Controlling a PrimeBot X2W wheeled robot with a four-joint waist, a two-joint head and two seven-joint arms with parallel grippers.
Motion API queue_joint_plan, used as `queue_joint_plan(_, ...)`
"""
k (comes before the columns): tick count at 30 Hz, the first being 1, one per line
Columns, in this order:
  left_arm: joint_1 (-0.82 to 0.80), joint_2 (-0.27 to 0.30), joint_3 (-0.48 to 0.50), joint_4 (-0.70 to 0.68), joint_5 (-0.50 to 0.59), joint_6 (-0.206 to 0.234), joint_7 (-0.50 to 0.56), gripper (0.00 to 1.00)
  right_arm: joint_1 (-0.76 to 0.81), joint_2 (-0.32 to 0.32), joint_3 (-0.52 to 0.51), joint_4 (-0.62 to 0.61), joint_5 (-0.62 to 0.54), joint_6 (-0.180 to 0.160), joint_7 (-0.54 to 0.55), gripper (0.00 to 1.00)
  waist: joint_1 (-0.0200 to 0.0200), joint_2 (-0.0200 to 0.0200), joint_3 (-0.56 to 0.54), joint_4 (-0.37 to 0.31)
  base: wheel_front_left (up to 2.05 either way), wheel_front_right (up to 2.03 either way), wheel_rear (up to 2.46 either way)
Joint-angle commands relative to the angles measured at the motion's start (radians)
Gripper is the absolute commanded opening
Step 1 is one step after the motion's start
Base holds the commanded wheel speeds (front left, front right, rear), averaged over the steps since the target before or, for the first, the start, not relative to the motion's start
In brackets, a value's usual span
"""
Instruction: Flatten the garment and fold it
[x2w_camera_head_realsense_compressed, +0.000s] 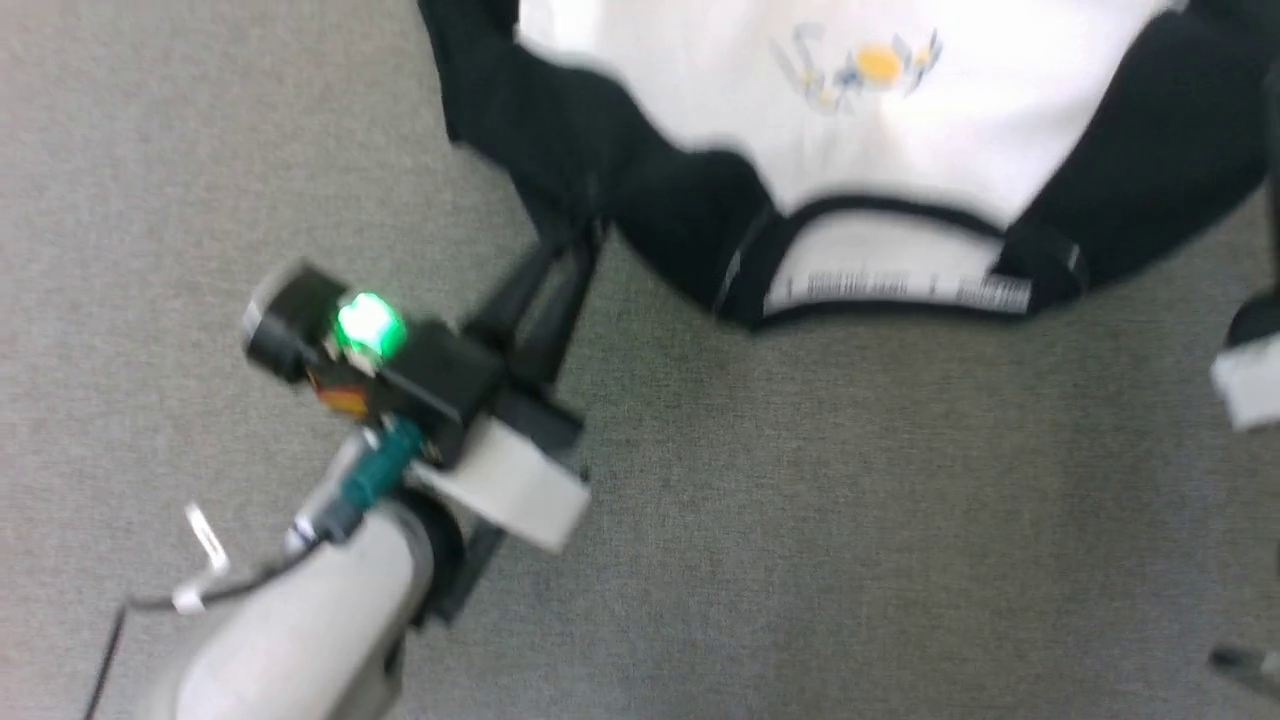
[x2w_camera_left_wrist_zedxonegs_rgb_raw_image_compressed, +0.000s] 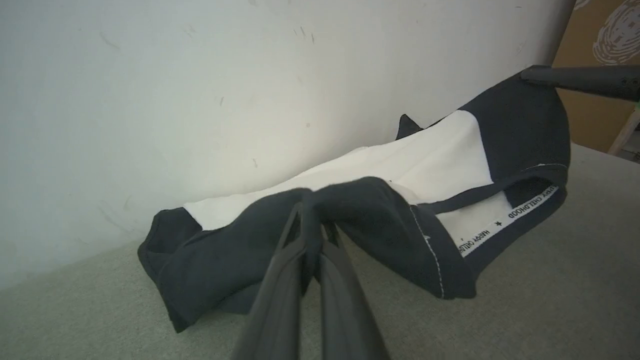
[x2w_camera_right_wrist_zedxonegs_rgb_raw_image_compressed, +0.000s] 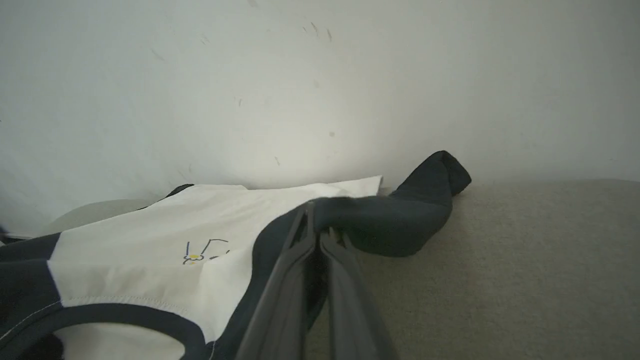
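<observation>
Jaws on the left arm (x2w_camera_head_realsense_compressed: 330, 600) are closed on a pinch of black sleeve (x2w_camera_left_wrist_zedxonegs_rgb_raw_image_compressed: 220, 260) cloth near the shoulder. The left wrist view shows the fabric bunched and lifted at their tips. Between the two sets of jaws lies the shirt (x2w_camera_head_realsense_compressed: 900, 130), with its collar (x2w_camera_head_realsense_compressed: 880, 205) nearest the robot. The white body trails beyond the jaws across the grey desk (x2w_camera_head_realsense_compressed: 800, 500) toward the wall (x2w_camera_left_wrist_zedxonegs_rgb_raw_image_compressed: 200, 75).

Jaws on the right arm (x2w_camera_head_realsense_compressed: 1245, 385) are likewise closed, on the opposite black sleeve (x2w_camera_right_wrist_zedxonegs_rgb_raw_image_compressed: 400, 220), as the right wrist view shows. Gripping both shoulders at once probably serves to tension the cloth and draw it flat before folding.

- Head view: blurred, but gives the symmetric layout and the chest print (x2w_camera_head_realsense_compressed: 870, 65).
- Left wrist view: adds the lettered neck tape (x2w_camera_left_wrist_zedxonegs_rgb_raw_image_compressed: 500, 220) and a right-arm finger (x2w_camera_left_wrist_zedxonegs_rgb_raw_image_compressed: 580, 80) at the far shoulder.
- Right wrist view: adds a sleeve end (x2w_camera_right_wrist_zedxonegs_rgb_raw_image_compressed: 445, 175) lying near the wall.
</observation>
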Motion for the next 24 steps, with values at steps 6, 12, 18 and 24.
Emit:
queue_joint_plan(6, 0.180, 0.017, -0.045, 0.004, -0.030, 0.033, -0.009, 0.00, 0.185, 0.074, -0.027, -0.038, -0.001, -0.001, -0.011, 0.00, 0.0003, 0.0000, -0.096, -0.008, 0.00, 0.00, 0.00)
queue_joint_plan(12, 0.288, 0.014, -0.094, 0.051, -0.058, 0.036, -0.013, 0.00, 0.302, 0.102, -0.052, -0.050, -0.013, -0.001, 0.004, 0.00, 0.0003, 0.0000, -0.133, 0.000, 0.00, 0.00, 0.00)
queue_joint_plan(18, 0.352, 0.011, -0.121, 0.072, -0.099, 0.028, -0.003, 0.00, 0.403, 0.114, -0.071, -0.057, -0.014, -0.001, 0.049, 0.00, 0.0003, 0.0000, -0.157, 0.009, 0.00, 0.00, 0.00)
queue_joint_plan(24, 0.393, 0.038, -0.133, 0.075, -0.125, 0.018, 0.020, 0.00, 0.471, 0.124, -0.088, -0.064, -0.011, -0.001, 0.091, 0.00, 0.0003, 0.0000, -0.173, 0.006, 0.00, 0.00, 0.00)
